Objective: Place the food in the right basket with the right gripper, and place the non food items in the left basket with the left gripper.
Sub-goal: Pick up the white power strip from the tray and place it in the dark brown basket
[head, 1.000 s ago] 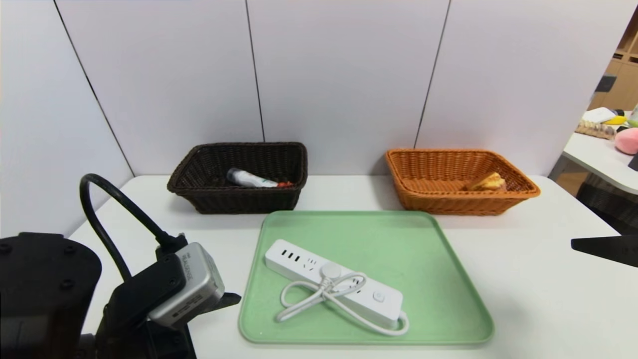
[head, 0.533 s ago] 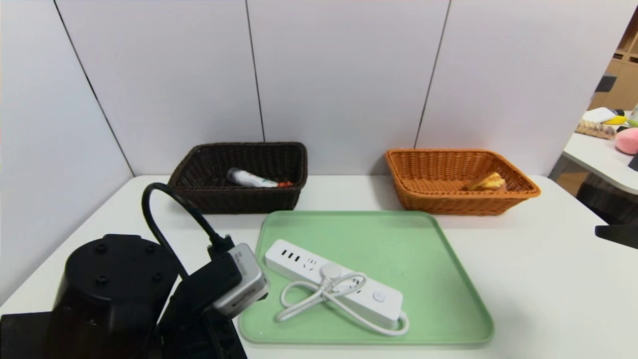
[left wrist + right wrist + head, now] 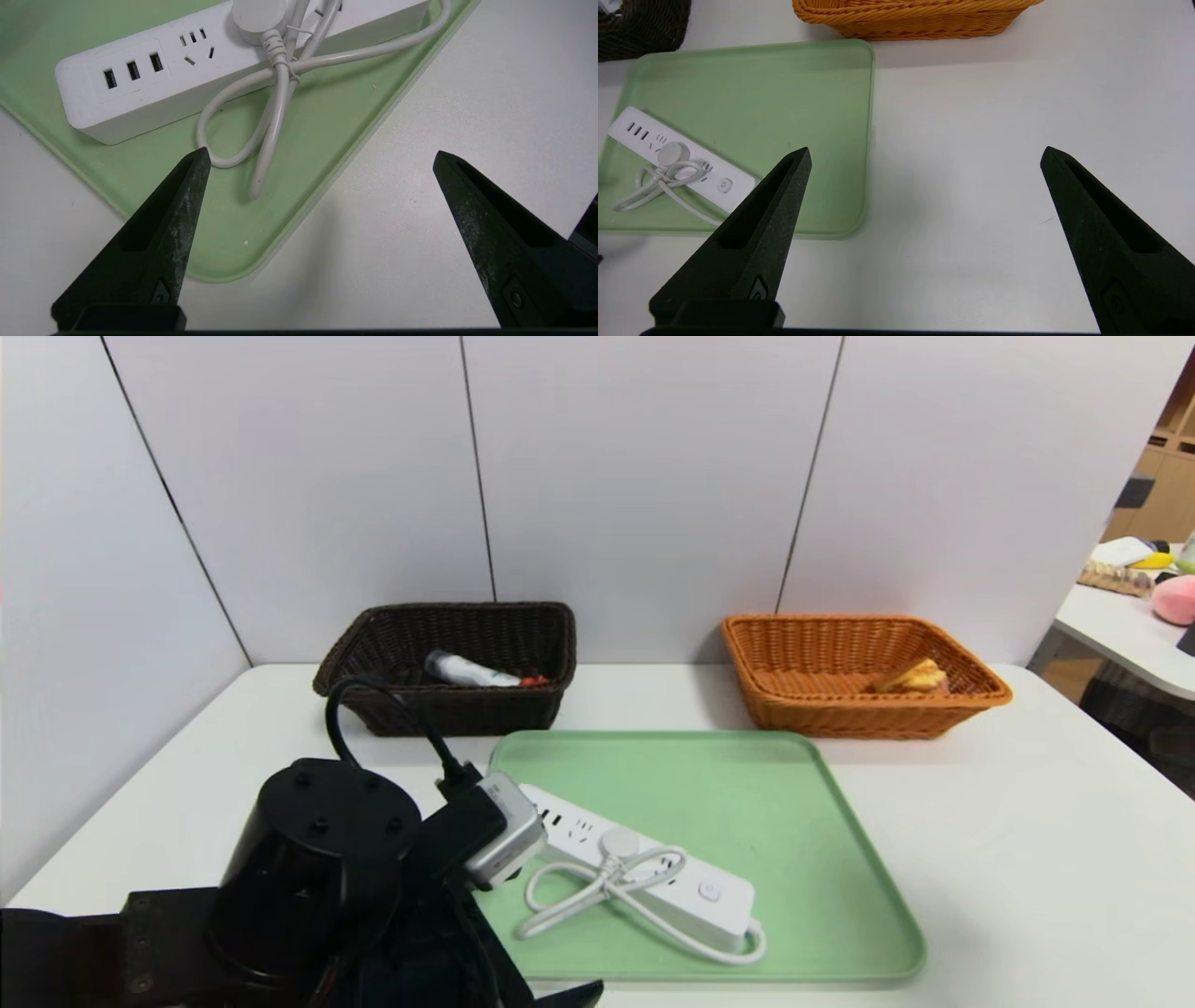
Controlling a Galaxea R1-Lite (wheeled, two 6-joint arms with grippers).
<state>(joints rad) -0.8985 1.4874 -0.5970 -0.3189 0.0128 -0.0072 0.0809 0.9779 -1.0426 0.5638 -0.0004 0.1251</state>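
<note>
A: The green tray (image 3: 747, 784) carries the power strip (image 3: 154, 79) just ahead of the left gripper (image 3: 320, 154), whose jaws are spread wide and empty.

B: Straddle the strip's body, avoiding the cord (image 3: 275, 107). The right gripper (image 3: 924, 154) hangs apart, idle.

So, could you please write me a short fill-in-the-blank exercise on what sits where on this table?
1. The power strip lies on the ____ tray.
2. The bun sits in the ____ basket.
3. The bottle lies in the ____ basket.
4. The left gripper near the tray's corner has its fingers ____.

Missing words: green; orange; dark brown; open
</note>
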